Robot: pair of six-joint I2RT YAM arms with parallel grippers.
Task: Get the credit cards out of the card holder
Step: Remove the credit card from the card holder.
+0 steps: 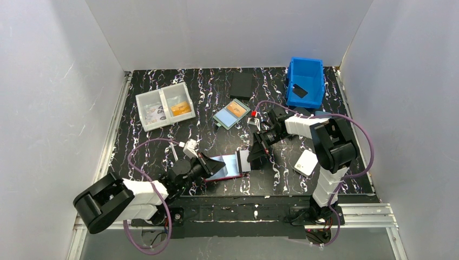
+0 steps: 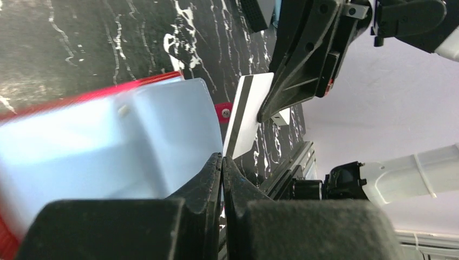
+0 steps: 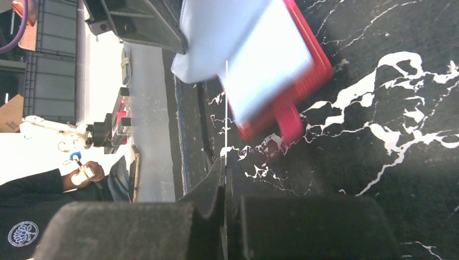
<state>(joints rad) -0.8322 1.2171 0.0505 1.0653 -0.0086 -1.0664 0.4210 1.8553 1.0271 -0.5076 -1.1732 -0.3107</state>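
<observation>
Fingers of the left gripper (image 2: 222, 165) pinch the card holder (image 2: 108, 135) as an anchor; the right gripper (image 3: 225, 168) clamps a credit card (image 2: 250, 111), likely to draw it clear

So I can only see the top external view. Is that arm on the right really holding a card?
Observer: Yes. The right wrist view shows the right gripper shut on a credit card, seen edge-on.
Operator: And the other arm?
Observer: In the left wrist view, the left gripper pinches the light-blue inner flap of the card holder.
Operator: Is the card plain?
Observer: No. The left wrist view shows a dark stripe along one long edge.
</observation>
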